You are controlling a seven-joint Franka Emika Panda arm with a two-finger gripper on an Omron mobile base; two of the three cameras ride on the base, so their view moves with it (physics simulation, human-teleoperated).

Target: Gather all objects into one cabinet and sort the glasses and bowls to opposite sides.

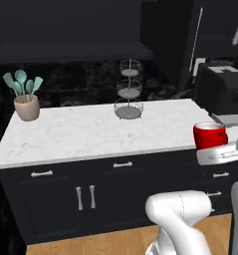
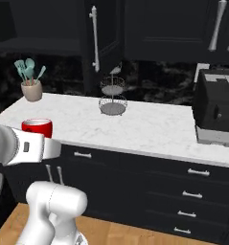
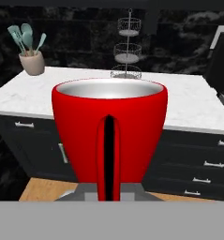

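A bright red cup (image 3: 109, 136) with a pale grey-white inside and a dark slot down its handle is seen against a white marble countertop (image 1: 85, 132) veined faintly in grey. Teal-green utensils (image 1: 23, 85) are held in a beige pot (image 1: 27, 108), a grey wire tiered stand (image 2: 112, 95) is set on the marble, and a black coffee machine (image 2: 216, 111) with a silver-grey top and base is seen at the counter's end. Black cabinets (image 2: 149, 177) are fitted with silver handles (image 2: 94, 38), the backsplash is black with pale mottling, and the floor is a warm orange-brown wood pattern.
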